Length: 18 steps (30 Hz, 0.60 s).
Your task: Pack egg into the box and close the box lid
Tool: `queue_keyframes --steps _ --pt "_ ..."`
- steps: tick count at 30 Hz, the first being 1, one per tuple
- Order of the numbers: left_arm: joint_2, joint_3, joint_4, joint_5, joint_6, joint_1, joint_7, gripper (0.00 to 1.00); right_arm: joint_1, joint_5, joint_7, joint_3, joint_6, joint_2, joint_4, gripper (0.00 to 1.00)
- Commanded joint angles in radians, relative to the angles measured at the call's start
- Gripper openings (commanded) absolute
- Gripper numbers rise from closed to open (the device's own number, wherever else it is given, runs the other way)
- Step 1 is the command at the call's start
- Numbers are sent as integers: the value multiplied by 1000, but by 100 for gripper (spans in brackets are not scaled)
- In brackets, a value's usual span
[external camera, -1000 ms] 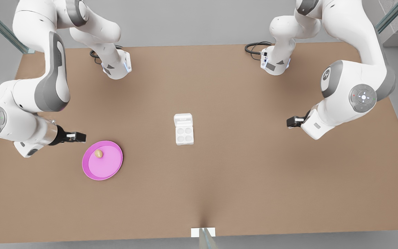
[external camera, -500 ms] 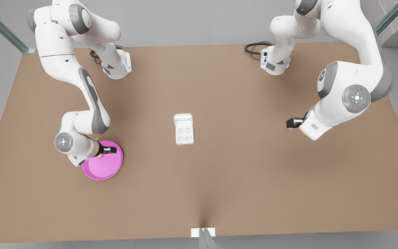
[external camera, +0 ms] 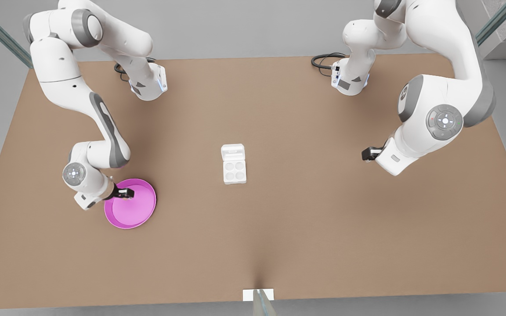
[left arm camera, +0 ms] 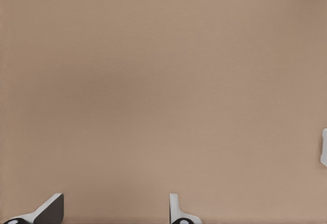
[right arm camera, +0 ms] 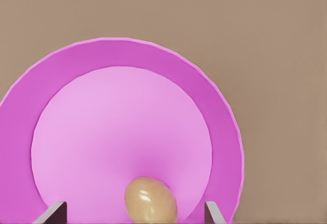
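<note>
The brown table [external camera: 305,228] carries everything. On the front view's left, a white arm reaches down over the pink plate [external camera: 136,210]; the right wrist view looks onto that plate, so this is the right arm. The other arm, the left one, hangs on the front view's right, well apart from the plate and the box.

The round pink plate [right arm camera: 127,127] lies flat well in from the table's edge on the front view's left. The box [external camera: 234,170] sits near the table's middle, its 4 round cups showing, with the box lid [external camera: 233,151] standing open behind the tray.

The right tool [external camera: 126,193] is over the plate's rim area; in its wrist view its 2 fingers [right arm camera: 55,211] stand wide, one on each side of the egg [right arm camera: 150,199], not touching it. The left tool [external camera: 368,153] hovers above bare table; its fingertips [left arm camera: 51,208] are spread wide with nothing between them.

The tan egg rests on the plate's inner floor, near the rim.
</note>
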Motion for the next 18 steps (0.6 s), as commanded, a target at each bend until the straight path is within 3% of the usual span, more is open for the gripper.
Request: queue_keyframes --steps 1,18 --pt "-1 0 0 2 -4 -1 -17 100 -32 -44 -8 22 51 -3 -14 100" --pt "-6 -2 10 2 -9 -10 -16 100 -58 -101 1 52 145 48 -80 100"
